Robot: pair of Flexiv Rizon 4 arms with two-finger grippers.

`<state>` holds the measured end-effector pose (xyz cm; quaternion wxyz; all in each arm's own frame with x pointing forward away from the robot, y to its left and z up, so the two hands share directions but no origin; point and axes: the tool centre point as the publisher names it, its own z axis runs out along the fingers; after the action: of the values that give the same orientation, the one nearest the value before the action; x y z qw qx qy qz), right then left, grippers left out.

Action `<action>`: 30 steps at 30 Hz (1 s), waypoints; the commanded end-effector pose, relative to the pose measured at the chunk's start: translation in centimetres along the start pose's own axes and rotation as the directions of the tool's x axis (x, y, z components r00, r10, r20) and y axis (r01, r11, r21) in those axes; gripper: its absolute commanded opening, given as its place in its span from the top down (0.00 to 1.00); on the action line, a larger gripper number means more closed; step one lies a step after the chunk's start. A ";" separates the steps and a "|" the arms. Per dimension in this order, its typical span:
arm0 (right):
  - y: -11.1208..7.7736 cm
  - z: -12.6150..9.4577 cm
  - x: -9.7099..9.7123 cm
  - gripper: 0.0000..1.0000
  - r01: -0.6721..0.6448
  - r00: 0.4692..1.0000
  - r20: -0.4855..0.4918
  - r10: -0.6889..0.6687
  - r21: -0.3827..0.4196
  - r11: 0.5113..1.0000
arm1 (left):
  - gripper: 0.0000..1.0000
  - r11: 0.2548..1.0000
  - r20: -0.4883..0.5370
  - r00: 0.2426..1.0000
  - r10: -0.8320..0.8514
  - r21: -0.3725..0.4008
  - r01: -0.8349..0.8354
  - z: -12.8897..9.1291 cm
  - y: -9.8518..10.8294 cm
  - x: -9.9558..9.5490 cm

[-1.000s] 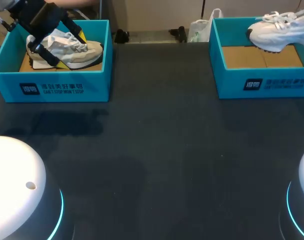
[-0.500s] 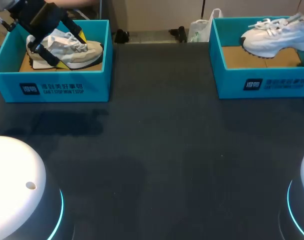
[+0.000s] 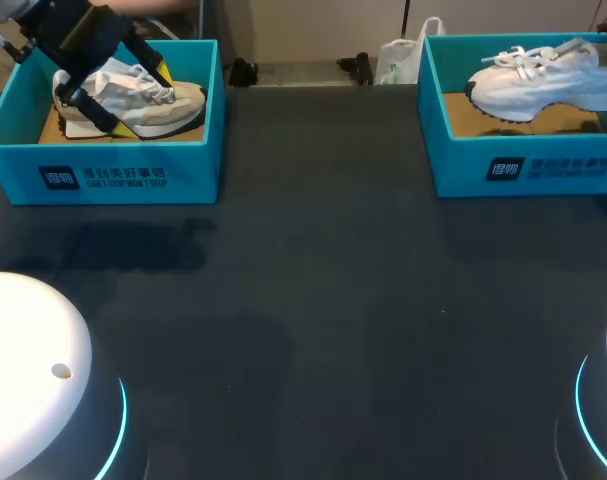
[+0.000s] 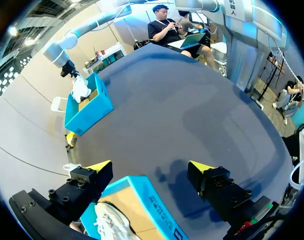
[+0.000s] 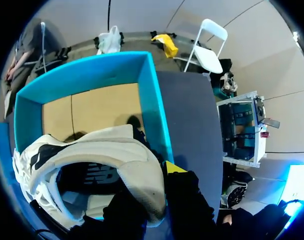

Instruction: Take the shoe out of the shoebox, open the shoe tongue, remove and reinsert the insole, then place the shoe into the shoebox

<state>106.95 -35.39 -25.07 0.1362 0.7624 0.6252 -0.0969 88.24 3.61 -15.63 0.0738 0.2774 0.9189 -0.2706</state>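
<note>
While the white shoe (image 3: pixel 533 82) hangs just over the right shoebox (image 3: pixel 513 165), most of the job is done, I think. The right gripper (image 5: pixel 154 192) has pinched the shoe at the back of the heel, with a finger on each side of the rim, and holds it tight. The toe points toward the middle of the table (image 3: pixel 313 300). The shoe is lifted off the box floor but is not away from the box. The dark insole (image 5: pixel 89 175) sits inside the shoe. I cannot make out the tongue. So what is left, I guess, is to lower the shoe into the box and let go.

I see only a brown card floor in the right shoebox. The left shoebox (image 3: pixel 103 175) has a beige shoe (image 3: pixel 178 100) in it, sitting on its sole. The left gripper (image 4: pixel 150 169) is well above that box with its fingers spread wide. It is not squeezing anything.
</note>
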 end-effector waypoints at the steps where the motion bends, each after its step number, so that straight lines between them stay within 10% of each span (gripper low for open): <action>1: 0.5 0.9 0.6 1.00 -0.013 1.000 0.006 0.013 0.009 1.000 | 0.00 1.000 -0.004 1.000 0.000 -0.001 0.000 0.0 0.0 -0.1; 30: -1.2 5.7 2.0 1.00 -0.061 0.995 0.079 0.058 0.046 0.997 | 0.00 1.000 -0.004 1.000 0.000 -0.001 0.000 0.0 0.0 -0.1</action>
<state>106.44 -35.28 -30.97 0.1436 0.7797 0.5940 -0.1367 88.24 3.61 -15.63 0.0738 0.2774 0.9189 -0.2706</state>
